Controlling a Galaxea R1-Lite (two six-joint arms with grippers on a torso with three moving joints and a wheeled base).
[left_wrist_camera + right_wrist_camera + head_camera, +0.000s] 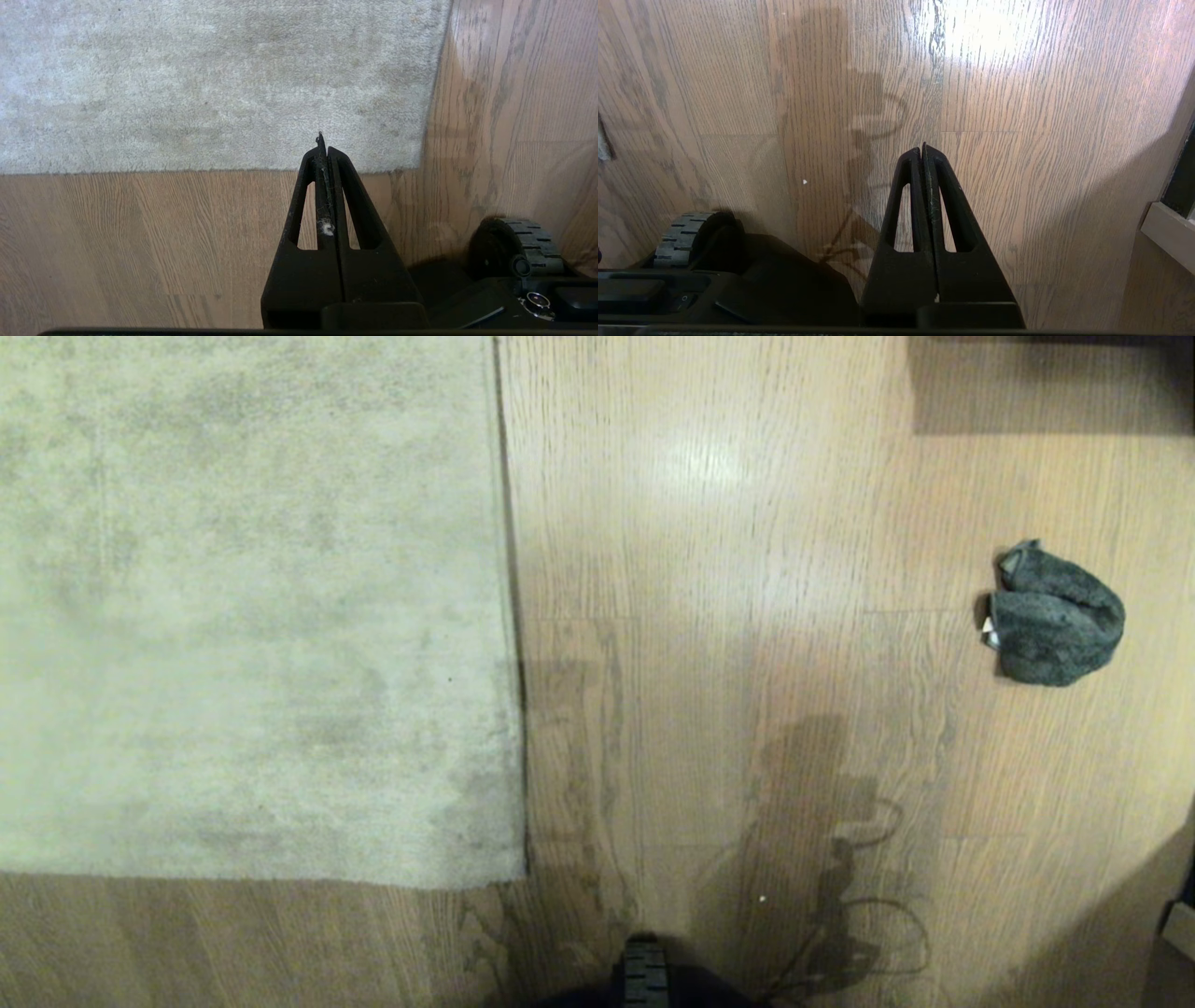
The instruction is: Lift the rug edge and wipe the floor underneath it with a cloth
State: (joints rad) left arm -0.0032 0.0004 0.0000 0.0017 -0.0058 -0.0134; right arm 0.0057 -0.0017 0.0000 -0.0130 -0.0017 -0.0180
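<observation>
Both grippers have their fingers pressed together on nothing: the left gripper hangs above the floor with its tip over the near border of the rug, close to the square corner of the rug edge, and the right gripper hangs over bare planks, near the robot's base and one of its wheels. Neither arm shows in the head view, where the rug lies flat on the left with its straight edge running down to the corner. Well apart from it, the crumpled cloth lies on the floor at the right.
</observation>
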